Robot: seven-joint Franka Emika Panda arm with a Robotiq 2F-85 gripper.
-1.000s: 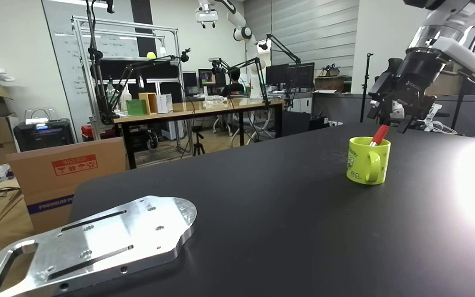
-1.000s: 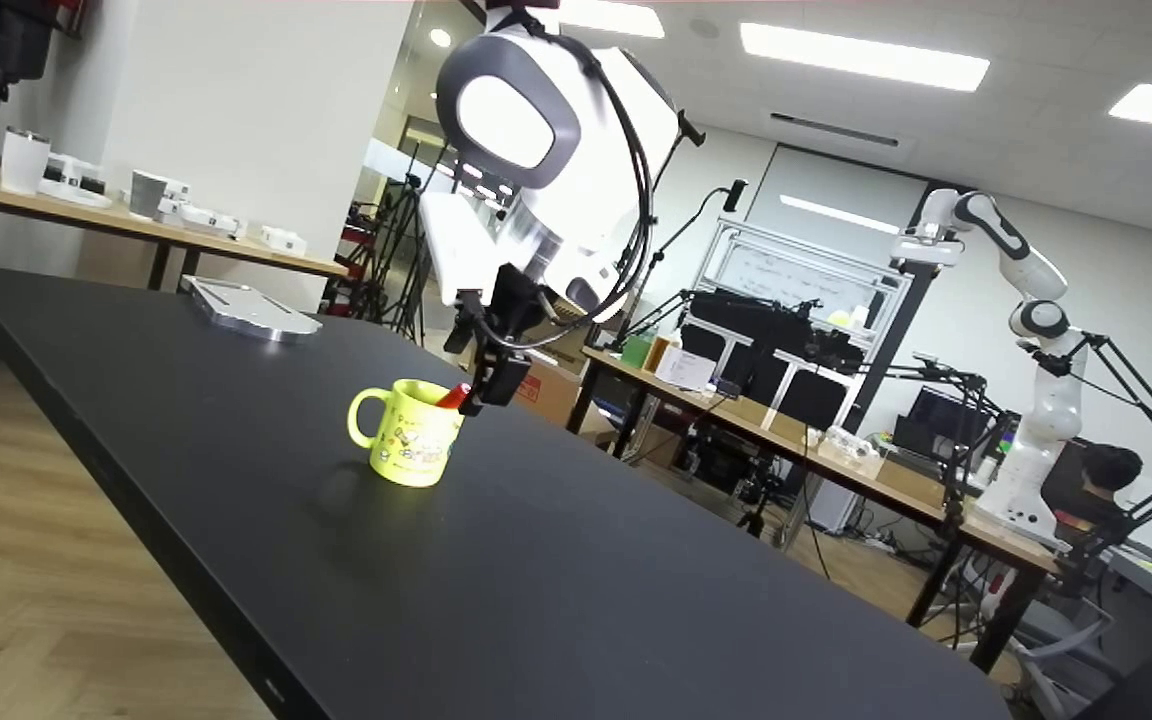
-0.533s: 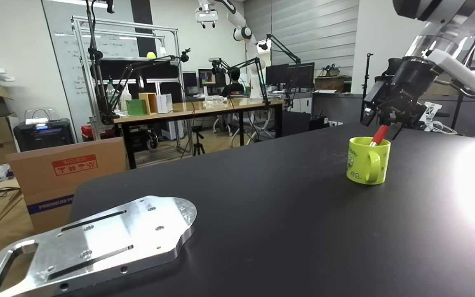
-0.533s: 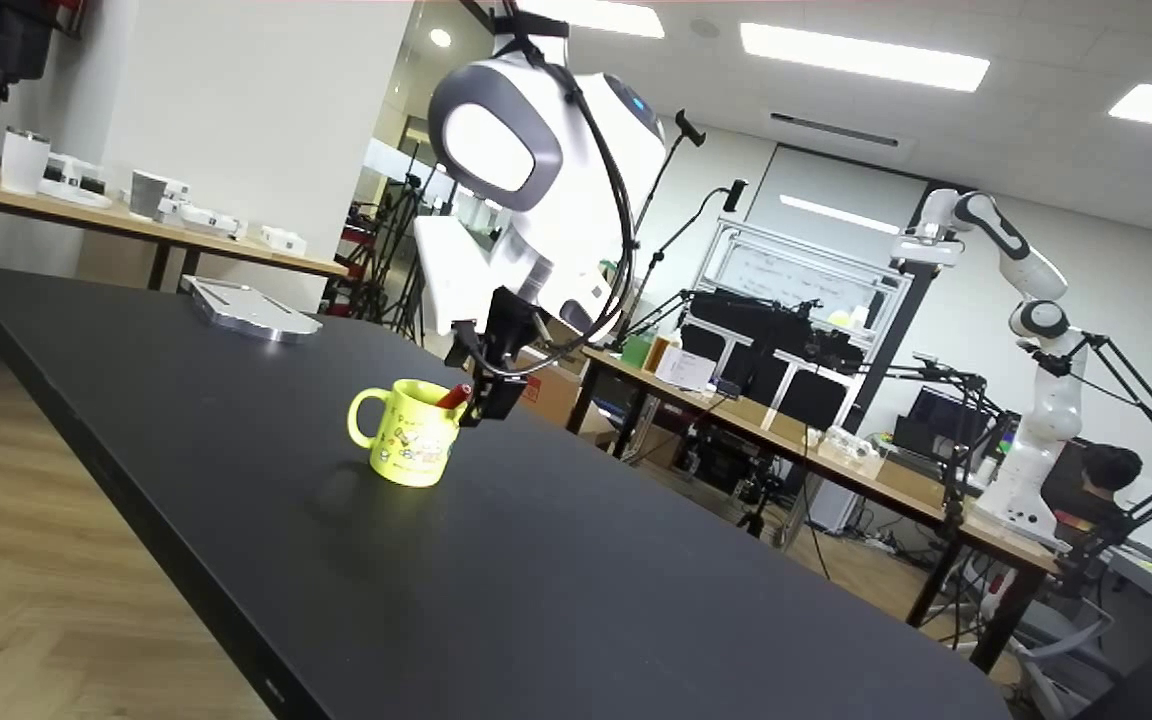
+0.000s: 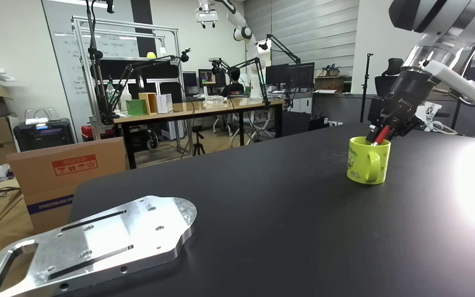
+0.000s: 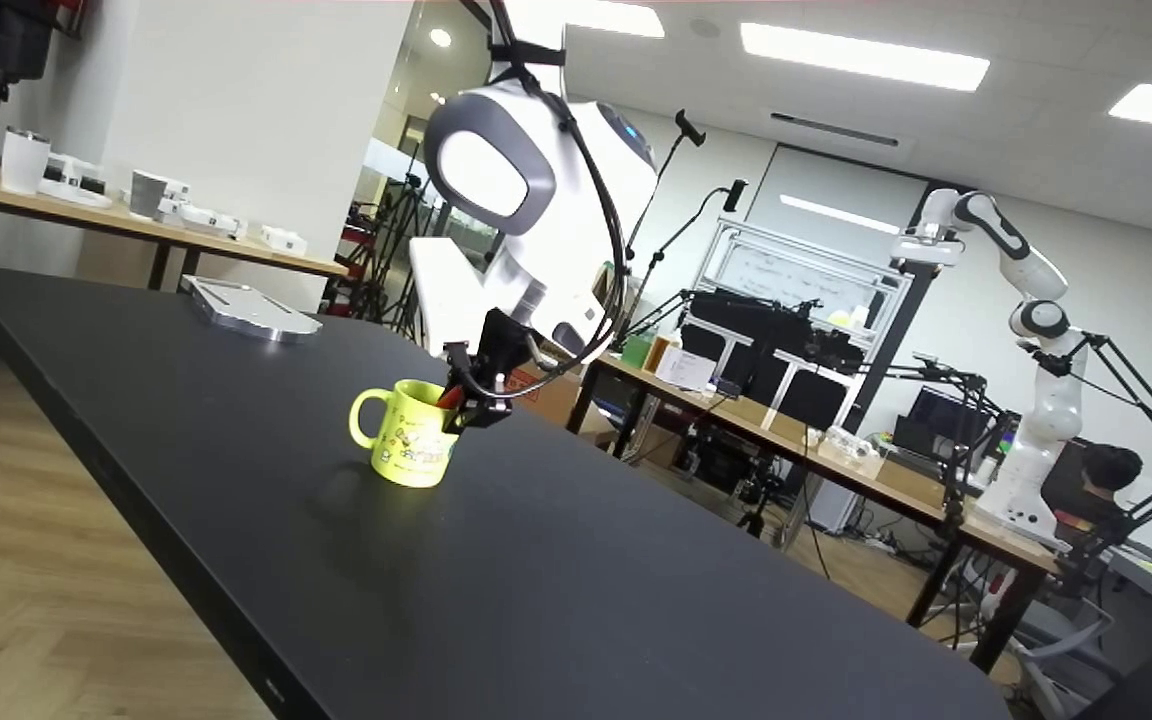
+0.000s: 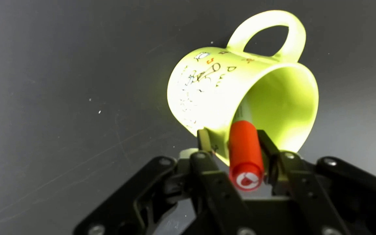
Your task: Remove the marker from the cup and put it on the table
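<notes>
The lime-green cup (image 7: 204, 94) stands upright on the black table (image 5: 262, 206) in both exterior views, printed with small drawings. Leaning against its rim inside is the marker (image 7: 245, 147), red cap up, pale barrel running down into the cup. My gripper (image 7: 232, 135) reaches over that rim, one finger on each side of the cap. In the wrist view the right finger (image 7: 268, 143) lies close against the cap; whether it touches, I cannot tell. A gap with part of the cup wall separates the left finger (image 7: 204, 140) from it. The marker's lower end is hidden.
A flat silver metal plate (image 5: 109, 243) lies on the table, away from the cup. The cup's handle (image 7: 297, 36) sticks out on the side away from my gripper. Past the table are a cardboard box (image 5: 72, 173) and a wooden workbench (image 5: 221, 109).
My gripper has come down and in toward the cup, from above it to around the marker's cap. Its jaws have drawn closer together. The cup has stayed in place.
</notes>
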